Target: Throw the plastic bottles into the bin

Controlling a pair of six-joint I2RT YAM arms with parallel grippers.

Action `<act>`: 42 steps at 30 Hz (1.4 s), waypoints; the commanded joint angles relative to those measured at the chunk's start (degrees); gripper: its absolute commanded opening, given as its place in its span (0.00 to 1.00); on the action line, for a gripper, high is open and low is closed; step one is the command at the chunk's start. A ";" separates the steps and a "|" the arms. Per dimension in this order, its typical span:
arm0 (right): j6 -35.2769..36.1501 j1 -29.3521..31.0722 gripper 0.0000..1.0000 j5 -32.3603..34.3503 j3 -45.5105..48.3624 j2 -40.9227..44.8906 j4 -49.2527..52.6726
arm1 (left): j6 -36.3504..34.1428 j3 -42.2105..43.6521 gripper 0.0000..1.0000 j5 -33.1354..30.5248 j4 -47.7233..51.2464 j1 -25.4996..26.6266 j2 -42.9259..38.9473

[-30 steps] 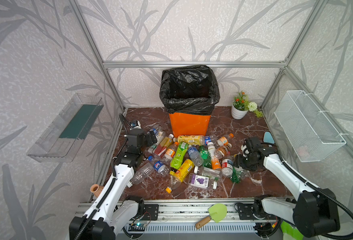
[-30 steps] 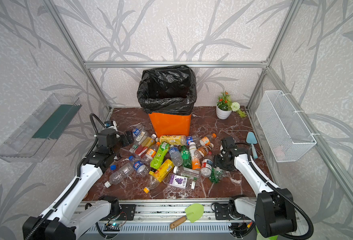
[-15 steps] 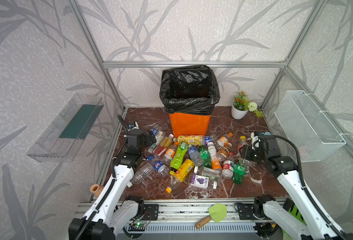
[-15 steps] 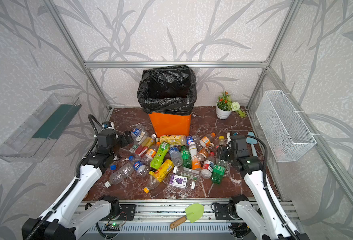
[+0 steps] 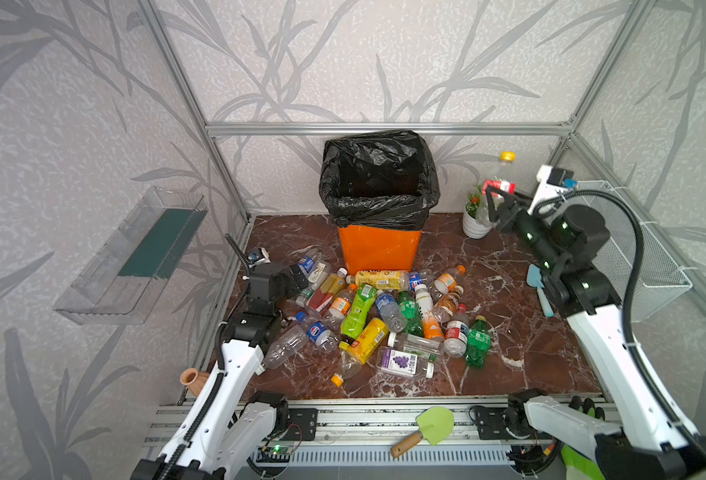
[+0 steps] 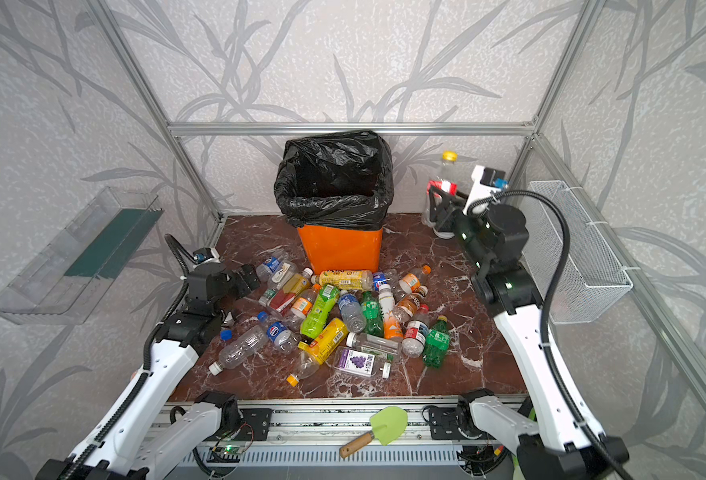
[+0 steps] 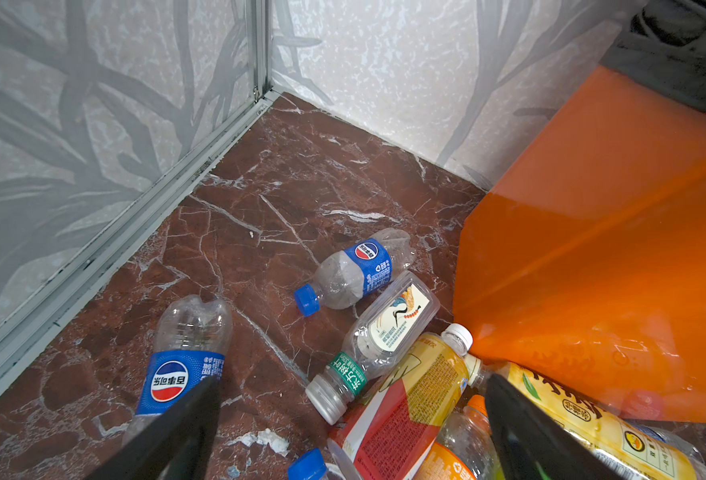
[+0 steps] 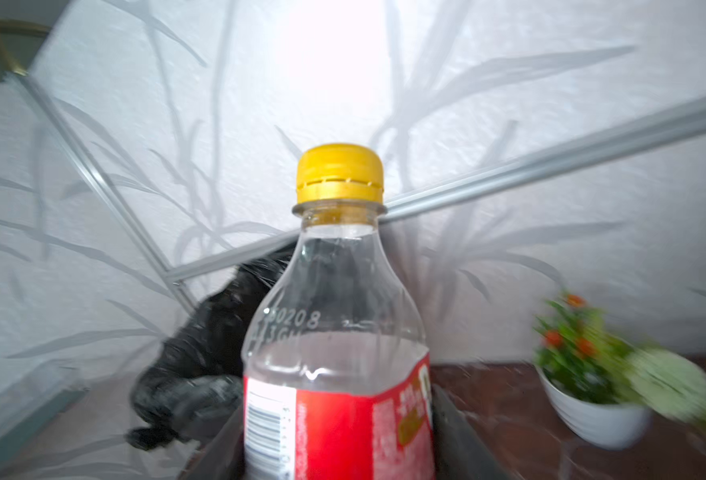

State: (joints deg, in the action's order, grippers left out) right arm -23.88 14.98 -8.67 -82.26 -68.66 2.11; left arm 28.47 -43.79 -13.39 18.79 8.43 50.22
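The right claw (image 5: 495, 200) grips a yellow-capped bottle (image 5: 501, 172) held up beside the bin (image 5: 378, 249); the left claw (image 5: 299, 277) gapes empty over the other bottles (image 5: 359, 309).

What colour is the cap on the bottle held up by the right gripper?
Yellow. The cap shows best in the right wrist view, atop the red-labelled bottle.

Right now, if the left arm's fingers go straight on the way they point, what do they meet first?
Most likely the bottle with the red and yellow label, which lies just ahead between the open left fingers. Depth is hard to judge from the wrist view, so this is an estimate.
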 commanded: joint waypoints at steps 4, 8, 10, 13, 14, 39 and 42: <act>6.58 9.78 0.66 -5.33 -42.27 -32.55 13.88 | 1.01 -1.47 0.99 -0.51 4.31 0.18 -0.67; 8.91 9.09 0.99 -1.04 -85.32 -57.47 41.44 | 1.24 -3.06 0.99 -0.63 7.60 0.20 0.32; 7.67 8.13 0.99 -0.48 -96.50 -62.59 45.29 | 1.58 -3.70 0.99 -1.35 9.44 0.19 0.07; 7.64 8.08 0.99 0.30 -74.21 -49.94 32.93 | 2.37 -3.30 0.99 -1.88 10.27 0.18 -0.98; 8.07 8.28 0.99 0.62 -67.27 -46.03 29.01 | 2.51 -3.18 0.99 -2.23 10.67 0.24 -1.42; -3.88 -5.67 1.00 2.25 42.95 14.55 3.51 | 0.26 -5.11 0.99 -6.14 16.65 14.14 4.27; -2.99 -5.66 0.98 -0.88 43.96 12.41 7.18 | -0.15 -5.91 0.99 -6.40 15.04 17.17 7.02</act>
State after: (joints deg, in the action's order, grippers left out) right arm -25.61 9.37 -5.30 -38.06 -55.96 7.09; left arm 28.67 -48.07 -17.74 35.57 23.57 55.51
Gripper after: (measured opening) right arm 0.979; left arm 0.989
